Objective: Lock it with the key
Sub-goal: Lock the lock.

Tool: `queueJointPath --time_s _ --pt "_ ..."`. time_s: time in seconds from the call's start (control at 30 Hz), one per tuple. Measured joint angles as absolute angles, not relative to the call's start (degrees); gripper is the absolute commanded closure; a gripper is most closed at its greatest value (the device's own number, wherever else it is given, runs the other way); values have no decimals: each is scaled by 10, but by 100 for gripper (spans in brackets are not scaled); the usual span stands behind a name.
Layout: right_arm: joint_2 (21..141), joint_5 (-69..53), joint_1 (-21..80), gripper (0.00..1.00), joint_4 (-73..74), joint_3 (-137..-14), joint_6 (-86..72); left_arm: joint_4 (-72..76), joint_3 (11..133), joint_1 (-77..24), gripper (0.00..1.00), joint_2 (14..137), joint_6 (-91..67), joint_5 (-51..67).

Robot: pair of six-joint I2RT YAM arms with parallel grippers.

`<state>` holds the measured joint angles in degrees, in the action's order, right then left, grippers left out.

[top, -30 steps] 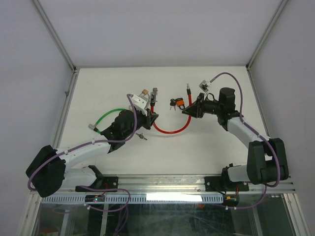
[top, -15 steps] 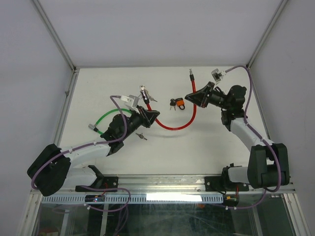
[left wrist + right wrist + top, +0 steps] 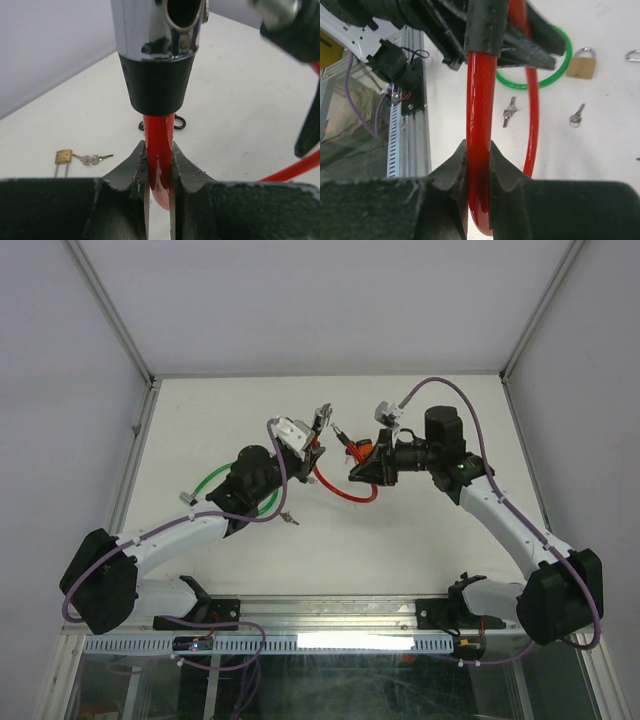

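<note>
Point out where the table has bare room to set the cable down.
Bare: the near middle of the table, between red cable and front rail; the far strip along the back wall. Crowded: the centre, where left claw and right claw grip the cable; green cable and key sit left.

— How are the arms built?
— The left arm (image 3: pixel 175 533) and the right arm (image 3: pixel 500 512) are finished alike: white tubular links are joined by rounded black housings, the largest set at the shoulders.
— And the cabling?
— A purple cable (image 3: pixel 442 381) is looped loosely along each arm.
— What is mounted at the wrists?
— A small white camera block (image 3: pixel 293 430) is fixed to each.
— The pincers?
— The left pincer (image 3: pixel 159 150) and the right pincer (image 3: pixel 479 150) are moulded in matt black. Their fingers (image 3: pixel 127 170) are wedge-shaped, grainy on the surface, and tapered to narrow tips.
</note>
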<state>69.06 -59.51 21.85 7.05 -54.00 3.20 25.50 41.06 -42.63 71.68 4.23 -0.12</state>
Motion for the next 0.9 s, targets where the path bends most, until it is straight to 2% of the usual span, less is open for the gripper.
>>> queueJointPath --time_s 0.2,0.9 --pt "710 -590 246 100 120 -540 60 215 444 -426 100 757 93 -35" --pt "732 -534 245 100 102 -540 2 206 449 -447 100 776 140 -117"
